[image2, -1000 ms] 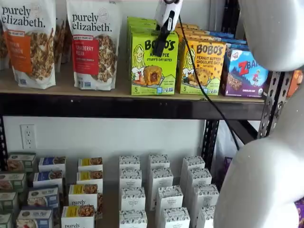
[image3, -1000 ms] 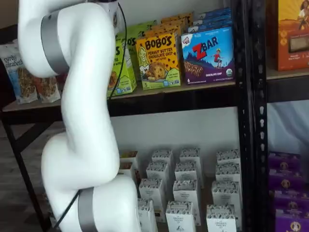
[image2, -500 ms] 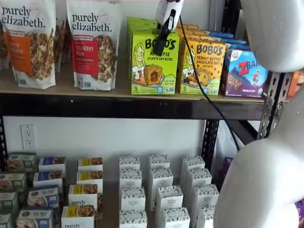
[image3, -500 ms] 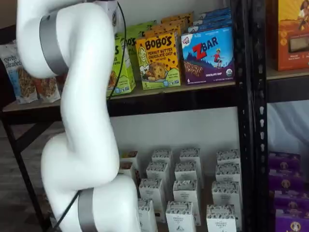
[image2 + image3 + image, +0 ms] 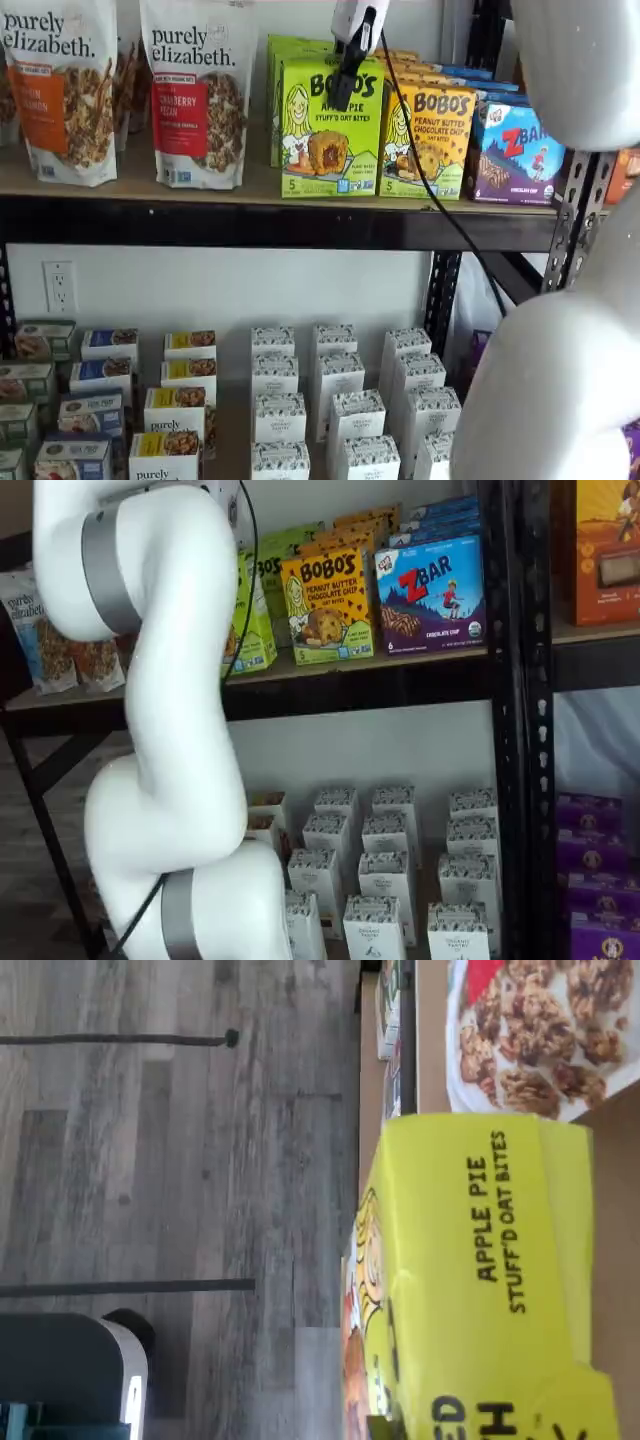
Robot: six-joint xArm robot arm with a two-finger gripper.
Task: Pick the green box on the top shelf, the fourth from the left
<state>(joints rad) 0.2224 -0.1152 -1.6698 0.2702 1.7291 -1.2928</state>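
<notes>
Green box point(image 5: 331, 128), a lime carton lettered "BOBO'S Apple Pie stuff'd oat bites", is held upright by the gripper just off the top shelf point(image 5: 250, 222) in the upper centre of a shelf view, at the front of a row of like cartons. To its left stands a cranberry pecan granola bag point(image 5: 199, 92), to its right, just beside it, an orange-yellow peanut butter box point(image 5: 430, 143), and further right a blue bar box point(image 5: 514, 154). The gripper point(image 5: 345, 82) hangs from the top edge over the front face of the green box; one dark finger point(image 5: 349, 68) shows against the lettering, seen side-on, and the fingers are pinching the carton. A black cable point(image 5: 430, 190) drops from the gripper toward the lower right. In the wrist view the green box point(image 5: 480, 1280) fills the right half, its "APPLE PIE STUFF'D OAT BITES" panel facing the camera, with grey wood flooring point(image 5: 170, 1180) on the left. In a shelf view the white arm point(image 5: 160, 720) covers most of the green box point(image 5: 252, 615). Small white cartons point(image 5: 340, 400) fill the lower centre.
</notes>
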